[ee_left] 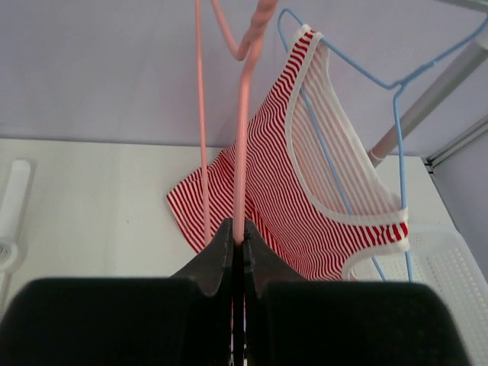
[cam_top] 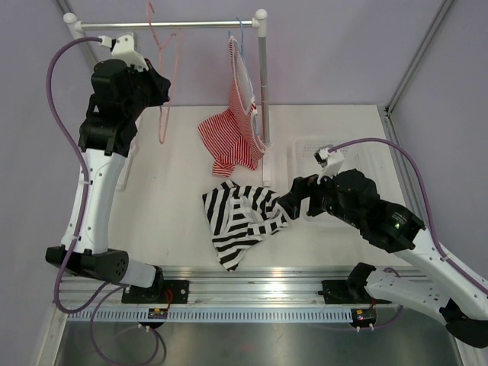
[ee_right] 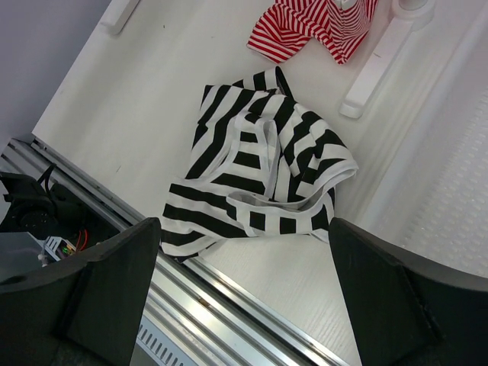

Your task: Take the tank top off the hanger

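Note:
The black-and-white striped tank top [cam_top: 242,217] lies crumpled on the white table near its front edge, off any hanger; it also shows in the right wrist view [ee_right: 259,175]. The thin pink wire hanger [cam_top: 162,126] hangs bare from the rail at the back left. My left gripper [cam_top: 163,93] is shut on one wire of the pink hanger [ee_left: 242,137], the jaws [ee_left: 238,244] pinched around it. My right gripper [cam_top: 293,197] is open and empty, just right of the tank top and well above the table; its fingers [ee_right: 114,274] stand wide apart.
A red-and-white thin-striped top [cam_top: 242,99] hangs on a blue hanger [ee_left: 396,84] from the rail [cam_top: 198,24], its hem draped on the table. The rack post [cam_top: 263,91] stands mid-back. A white perforated tray [cam_top: 309,149] lies at right. A metal rail [cam_top: 252,278] runs along the front edge.

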`<state>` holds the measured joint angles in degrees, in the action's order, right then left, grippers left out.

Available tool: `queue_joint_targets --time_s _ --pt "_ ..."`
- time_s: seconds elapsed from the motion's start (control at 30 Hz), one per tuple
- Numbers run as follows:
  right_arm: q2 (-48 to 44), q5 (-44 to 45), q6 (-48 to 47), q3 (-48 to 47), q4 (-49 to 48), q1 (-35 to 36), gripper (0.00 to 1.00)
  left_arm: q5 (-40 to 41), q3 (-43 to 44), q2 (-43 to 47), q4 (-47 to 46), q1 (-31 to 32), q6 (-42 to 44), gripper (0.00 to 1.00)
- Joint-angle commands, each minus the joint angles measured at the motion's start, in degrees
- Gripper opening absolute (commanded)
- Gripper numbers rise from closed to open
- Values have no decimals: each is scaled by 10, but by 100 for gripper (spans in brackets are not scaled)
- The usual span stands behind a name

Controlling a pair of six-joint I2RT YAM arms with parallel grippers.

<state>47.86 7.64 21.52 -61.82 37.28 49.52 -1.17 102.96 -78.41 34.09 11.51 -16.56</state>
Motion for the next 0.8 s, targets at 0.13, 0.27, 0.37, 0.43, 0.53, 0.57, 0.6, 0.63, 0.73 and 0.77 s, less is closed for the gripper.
queue_joint_targets --time_s 0.13,0.27,0.37,0.43,0.53,0.57,0.6,0.63,0.73,0.77 --pt "-6 -47 -13 1 -9 1 100 -86 173 -138 6 -30 33 0" --pt "-8 -48 -18 -4 1 1 99 -76 239 -183 40 -39 28 0" --pt "-9 -41 -24 -8 3 1 99 -63 240 -201 41 -45 27 0" --pt "-6 -43 -28 -11 3 1 100 -65 240 -215 41 -49 25 0" --pt "0 -55 -33 -15 2 1 100 -62 239 -229 46 -51 27 0" --pt "5 -61 -34 -15 -1 1 99 -61 238 -235 50 -51 27 0" --pt "7 -64 -33 -15 -3 1 100 -61 227 -236 51 -51 27 0" --pt "10 -66 -30 -16 -5 1 99 -64 217 -235 47 -51 28 0" --pt "24 -74 -29 -7 -30 1 100 -64 162 -210 21 -51 20 13" --pt "42 -74 -27 0 -37 1 99 -59 153 -202 15 -51 15 18"
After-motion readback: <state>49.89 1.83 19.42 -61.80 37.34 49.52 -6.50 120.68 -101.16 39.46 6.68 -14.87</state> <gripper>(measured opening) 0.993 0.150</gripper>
